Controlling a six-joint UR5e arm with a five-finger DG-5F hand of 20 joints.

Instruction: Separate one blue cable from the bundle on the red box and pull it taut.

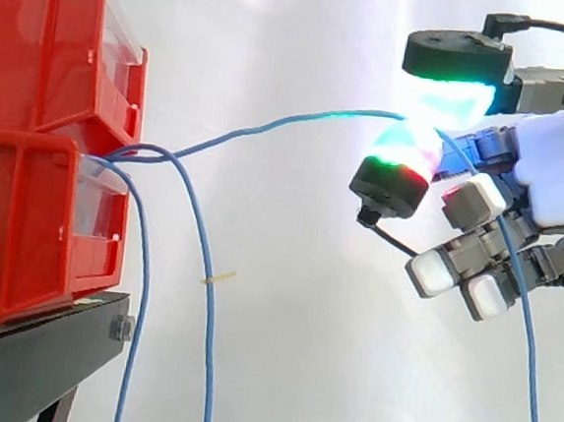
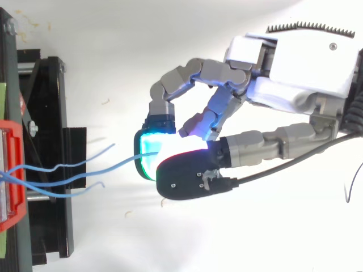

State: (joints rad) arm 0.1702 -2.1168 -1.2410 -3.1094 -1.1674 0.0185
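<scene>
Between the hand's (image 1: 552, 175) glowing pads (image 1: 406, 151): one thin blue cable (image 1: 300, 121), pinched for pulling. Two slack blue cables (image 1: 204, 263) hang well off the hand, at the stacked red plastic bins (image 1: 30, 150).

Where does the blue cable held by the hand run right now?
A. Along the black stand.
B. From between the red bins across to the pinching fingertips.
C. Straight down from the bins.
B: the blue cable leaves the red bins and rises to the hand, pinched between its glowing fingertips; two other cables hang down.
</scene>
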